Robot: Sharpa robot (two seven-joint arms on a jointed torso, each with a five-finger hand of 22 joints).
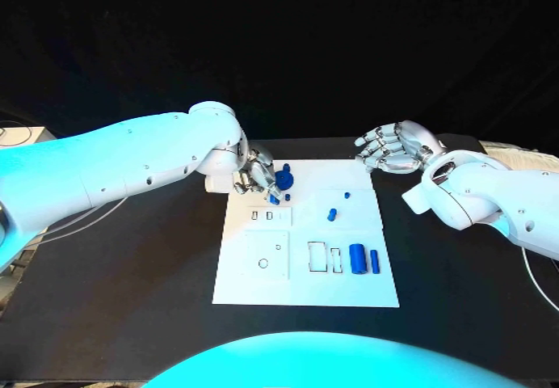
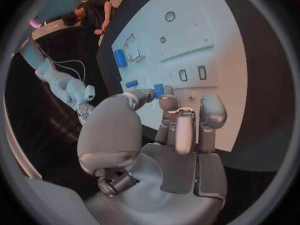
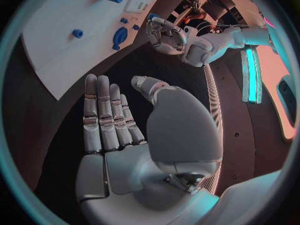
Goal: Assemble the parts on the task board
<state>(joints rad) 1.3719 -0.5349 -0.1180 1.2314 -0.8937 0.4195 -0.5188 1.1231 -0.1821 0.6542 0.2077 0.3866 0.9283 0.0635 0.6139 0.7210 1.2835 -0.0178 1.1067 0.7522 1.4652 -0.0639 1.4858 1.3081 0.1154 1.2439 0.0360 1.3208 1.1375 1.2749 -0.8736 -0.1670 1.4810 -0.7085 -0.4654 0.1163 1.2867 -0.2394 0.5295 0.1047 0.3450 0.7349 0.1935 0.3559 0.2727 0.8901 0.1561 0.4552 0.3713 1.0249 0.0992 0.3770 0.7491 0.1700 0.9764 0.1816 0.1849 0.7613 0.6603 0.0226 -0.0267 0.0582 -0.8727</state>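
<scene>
Left robot hand pinches blue part; right robot hand open.

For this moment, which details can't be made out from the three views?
- Whether the left robot hand holds the small blue part below it: head view, fingers cover the contact; left wrist view, fingertips overlap that part.
- What the tiny blue part is: head view, too small.
- The task board: right wrist view, cut off by the circle's rim.
</scene>
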